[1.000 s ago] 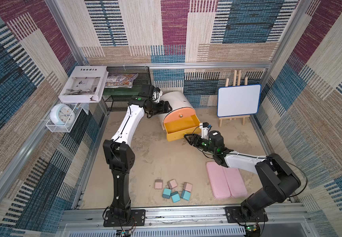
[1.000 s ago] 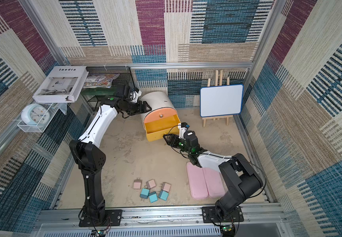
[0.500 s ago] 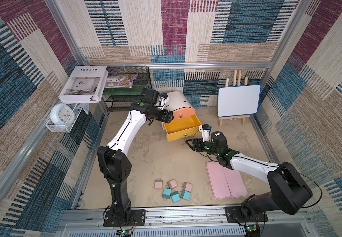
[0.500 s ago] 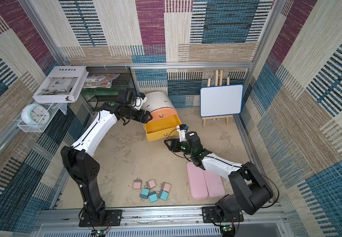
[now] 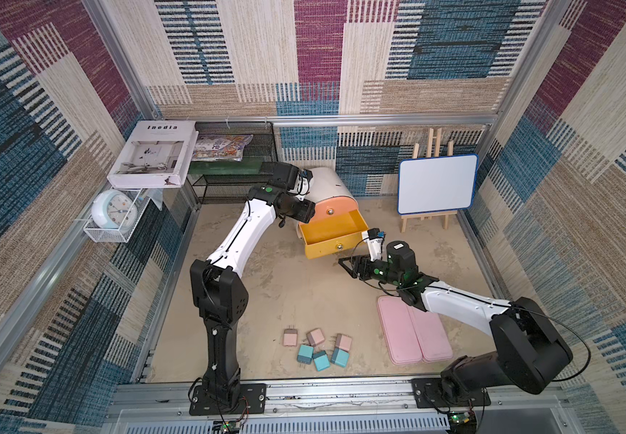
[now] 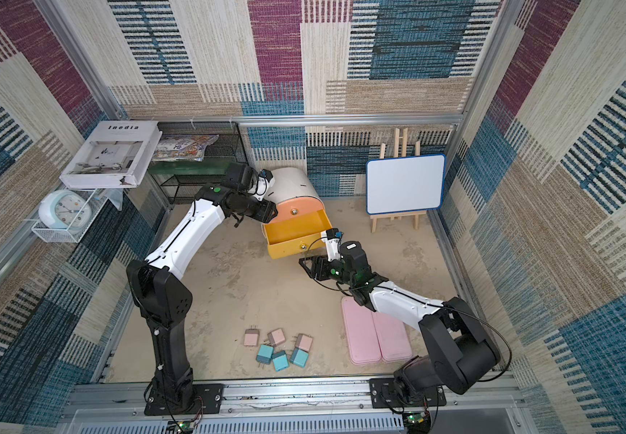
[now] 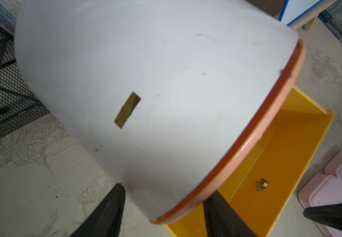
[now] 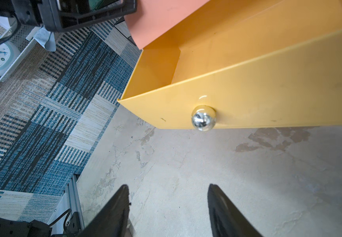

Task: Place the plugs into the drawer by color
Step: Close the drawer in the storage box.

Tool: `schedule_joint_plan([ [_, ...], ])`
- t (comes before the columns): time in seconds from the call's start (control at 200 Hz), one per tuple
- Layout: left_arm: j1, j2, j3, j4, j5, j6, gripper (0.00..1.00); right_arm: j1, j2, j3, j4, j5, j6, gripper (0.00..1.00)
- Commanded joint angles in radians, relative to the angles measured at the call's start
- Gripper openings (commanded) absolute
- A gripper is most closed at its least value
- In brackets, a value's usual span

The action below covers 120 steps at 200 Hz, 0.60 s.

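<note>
- At the back of the sandy floor, spotting the drawer cabinet (image 5: pixel 328 182), white rounded shell on top, peach front (image 5: pixel 336 204) facing the near edge.
- Right below that peach front, seeing the yellow drawer (image 5: pixel 336 246) pulled well out, open tray on show in both top views, shiny knob (image 8: pixel 203 118) on its front wall.
- Over to the left gripper (image 5: pixel 310 212): pressed up against the cabinet's left lower edge. In the wrist view, fingers (image 7: pixel 108 211) closed in on the shell's rim, one on the white outside, the other on the peach-front side above the yellow tray.
- Down to the right gripper (image 8: pixel 168 185): hovering low over bare floor just in front of the yellow drawer's knob, fingers (image 8: pixel 114 209) spread wide, nothing between them, clear of the knob.
- Near the front edge, counting six in one tight cluster: three pink plugs (image 5: pixel 315 337) in the back row, three blue plugs (image 5: pixel 321 360) just in front, well apart from the cabinet and from both grippers.
- Just right of that cluster, noting two flat pink cases (image 5: pixel 405 330) side by side, far ends tucked under the right arm.
- At the back right, catching a whiteboard (image 5: pixel 437 184) on a wooden easel.
- At the back left, picking out a black mesh rack (image 5: pixel 236 188), a book (image 5: pixel 153 154) and a pale blue clock (image 5: pixel 114 208) in a wire basket.
</note>
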Motion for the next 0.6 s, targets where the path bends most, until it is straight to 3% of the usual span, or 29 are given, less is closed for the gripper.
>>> schedule_joint_plan([
  [0.0,0.001,0.008,0.009,0.016,-0.011,0.005,0.5,0.001,0.001,0.005,-0.01,-0.013,-0.018,0.64],
  [0.185,0.0,0.007,0.004,0.017,-0.001,-0.007,0.44,0.003,-0.011,0.017,-0.05,-0.011,-0.045,0.65],
  [0.295,-0.001,-0.014,-0.004,0.017,0.005,-0.031,0.51,0.032,-0.037,0.035,-0.153,0.03,-0.098,0.64],
  [0.416,-0.001,-0.054,-0.019,0.017,-0.011,-0.076,0.63,0.143,-0.075,0.09,-0.413,0.175,-0.191,0.64],
  [0.596,0.0,-0.083,-0.024,-0.014,-0.04,-0.159,0.7,0.372,-0.1,0.127,-0.768,0.398,-0.229,0.64],
])
